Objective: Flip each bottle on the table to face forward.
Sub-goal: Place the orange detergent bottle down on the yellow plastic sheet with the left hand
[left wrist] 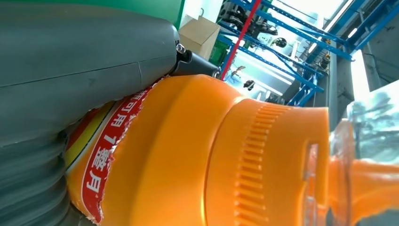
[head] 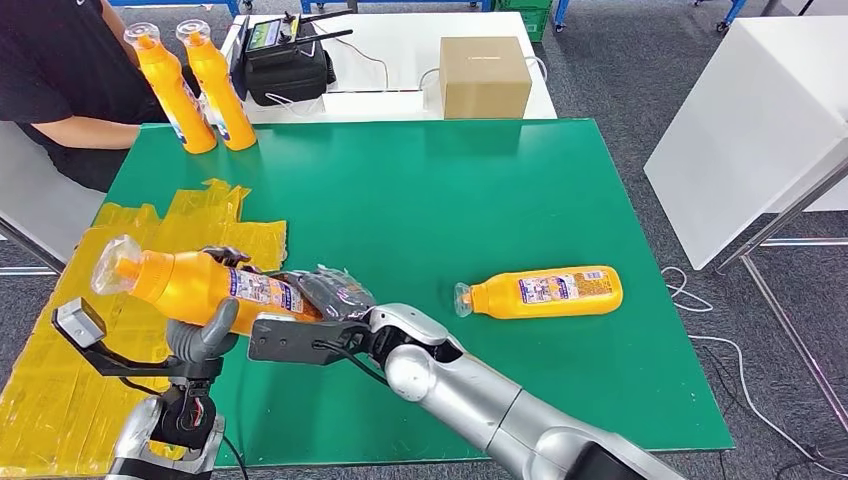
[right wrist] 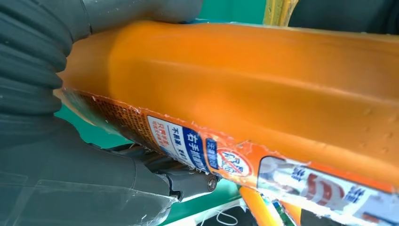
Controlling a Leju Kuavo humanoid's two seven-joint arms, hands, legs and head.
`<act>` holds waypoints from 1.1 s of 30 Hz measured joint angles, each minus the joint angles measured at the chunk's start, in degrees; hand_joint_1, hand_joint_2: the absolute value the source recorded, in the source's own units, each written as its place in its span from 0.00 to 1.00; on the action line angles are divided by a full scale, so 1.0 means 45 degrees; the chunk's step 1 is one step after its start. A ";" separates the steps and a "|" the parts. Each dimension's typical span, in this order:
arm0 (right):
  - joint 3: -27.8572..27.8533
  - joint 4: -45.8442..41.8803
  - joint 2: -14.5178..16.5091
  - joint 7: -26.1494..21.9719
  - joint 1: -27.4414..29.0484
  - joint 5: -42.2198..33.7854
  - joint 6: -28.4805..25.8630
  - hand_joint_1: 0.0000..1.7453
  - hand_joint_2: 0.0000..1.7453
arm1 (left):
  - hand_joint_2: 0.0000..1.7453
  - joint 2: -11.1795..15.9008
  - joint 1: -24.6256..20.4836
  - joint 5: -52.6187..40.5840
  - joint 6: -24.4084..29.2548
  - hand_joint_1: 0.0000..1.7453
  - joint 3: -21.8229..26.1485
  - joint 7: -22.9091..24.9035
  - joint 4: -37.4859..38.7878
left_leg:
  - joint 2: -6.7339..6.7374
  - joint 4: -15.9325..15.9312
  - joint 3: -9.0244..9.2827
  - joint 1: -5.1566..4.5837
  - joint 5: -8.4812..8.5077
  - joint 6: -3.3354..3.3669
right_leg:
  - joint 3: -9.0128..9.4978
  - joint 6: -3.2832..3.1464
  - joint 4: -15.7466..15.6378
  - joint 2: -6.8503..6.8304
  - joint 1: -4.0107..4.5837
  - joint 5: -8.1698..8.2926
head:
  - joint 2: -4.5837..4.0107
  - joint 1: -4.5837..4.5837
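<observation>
Held bottle: an orange bottle (head: pixel 190 285) with a clear cap, lifted above the left part of the green tabletop (head: pixel 420 200), lying nearly level with its cap toward the left; printed label partly torn.
Left robot hand (head: pixel 205 325): gripping the held bottle from below, near its neck, thumb pressed to the orange body.
Right robot hand (head: pixel 325 293): clasped around the base end of the same bottle, dark fingers over the label.
Lying bottle: a second orange bottle (head: pixel 545 292) on its side on the tabletop, well to the right of both hands, label up, cap pointing left.
Standing bottles: two orange bottles (head: pixel 195 88) upright, just beside each other at the far left corner.
Yellow sheet (head: pixel 60 360): crumpled, covering the tabletop's left edge.
Person (head: pixel 60 80): dark sleeve at far left.
Cardboard box (head: pixel 484 75): on the white table beyond.
</observation>
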 joint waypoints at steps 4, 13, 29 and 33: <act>0.0051 0.0118 0.0019 -0.0006 -0.0008 -0.0028 0.0000 1.00 1.00 | 1.00 0.0000 -0.0008 -0.0019 -0.0005 1.00 0.0018 0.0000 0.0057 | 0.0002 0.0000 0.0000 0.0000 0.0000 0.0000 | -0.0004 0.0000 0.0000 0.0001 0.0001 0.0000 | 0.0000 0.0000; -0.0468 -0.0542 -0.0746 -0.0471 0.0477 0.0395 -0.1306 0.00 0.00 | 1.00 0.0140 -0.0132 -0.3439 0.1859 1.00 0.0049 -0.1064 0.0023 | -0.0005 0.0000 0.0002 0.0000 0.0001 0.0000 | -0.0001 0.0000 0.0000 -0.0004 -0.0005 0.0000 | 0.0000 0.0005; -0.3632 -0.4345 -0.3504 -0.0766 0.2365 0.0923 -0.2034 0.00 0.00 | 1.00 0.1145 -0.0497 -1.4813 0.9580 1.00 0.0691 -0.1656 0.0036 | -0.0011 0.0003 -0.0001 -0.0005 -0.0001 0.0001 | -0.0002 0.0004 -0.0003 -0.0016 -0.0010 0.0003 | 0.0000 0.0004; -0.3674 -0.4387 -0.3548 -0.0775 0.2390 0.0912 -0.2030 0.00 0.00 | 1.00 0.1174 -0.0497 -1.5083 0.9727 1.00 0.0708 -0.1605 0.0048 | -0.0012 0.0003 -0.0001 -0.0005 -0.0001 0.0001 | -0.0002 0.0004 -0.0003 -0.0016 -0.0010 0.0003 | 0.0000 0.0005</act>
